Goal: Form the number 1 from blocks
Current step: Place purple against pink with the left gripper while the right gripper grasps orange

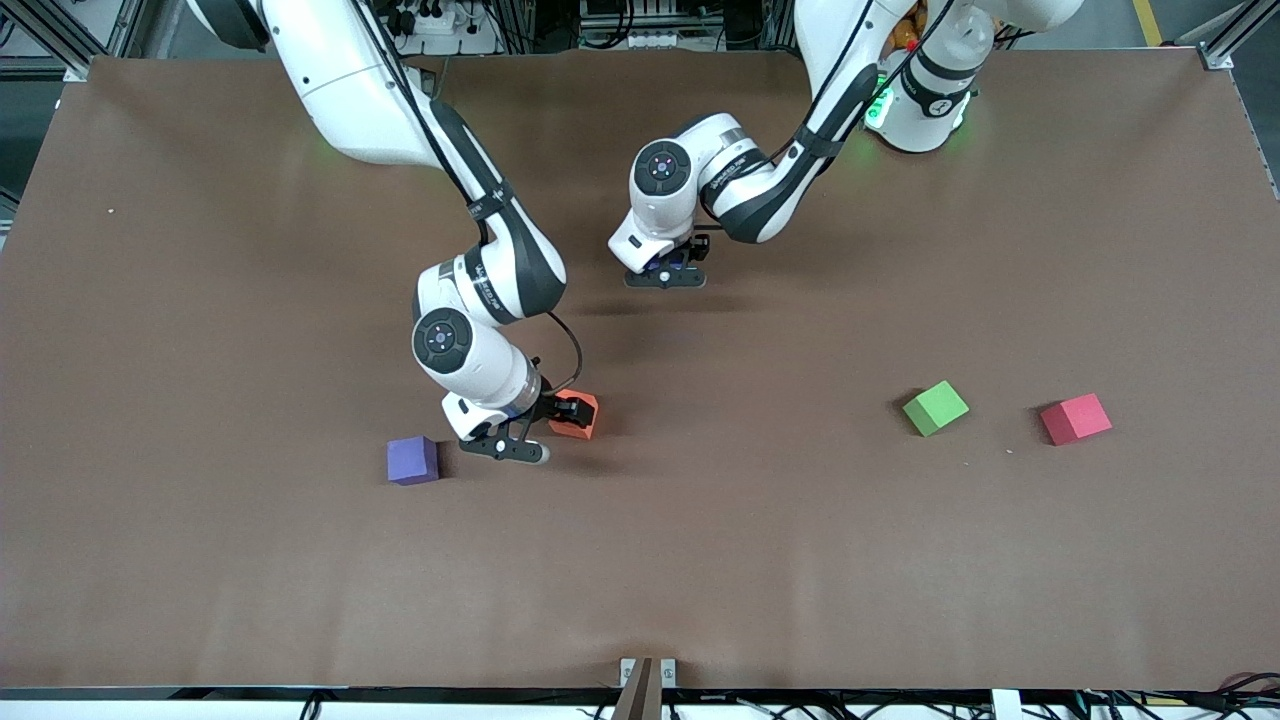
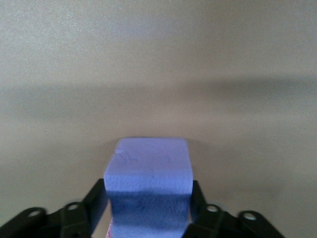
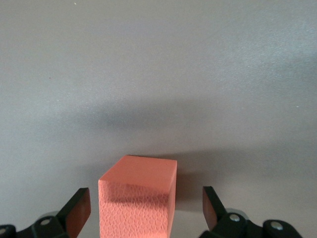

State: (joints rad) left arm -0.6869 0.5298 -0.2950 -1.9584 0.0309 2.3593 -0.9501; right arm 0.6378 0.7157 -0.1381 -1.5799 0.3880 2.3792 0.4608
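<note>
Between the black fingers [image 2: 96, 201] of your left gripper [image 2: 148, 208] you have a light blue block [image 2: 148, 173], paler on top and shaded darker on its lower face, with a sliver of pink showing under its bottom edge. Between the black fingers [image 3: 77, 208] of your right gripper [image 3: 146, 210] sits an orange block [image 3: 138, 198], its side face pebbled in texture, its top smooth. Off to the side of those right jaws lies a purple block [image 1: 413, 460]. Well away from both sets of jaws you have a green block [image 1: 935, 408] and a red cube [image 1: 1075, 418]. The table [image 1: 700, 560] is plain brown; both arms are white with black bands.
</note>
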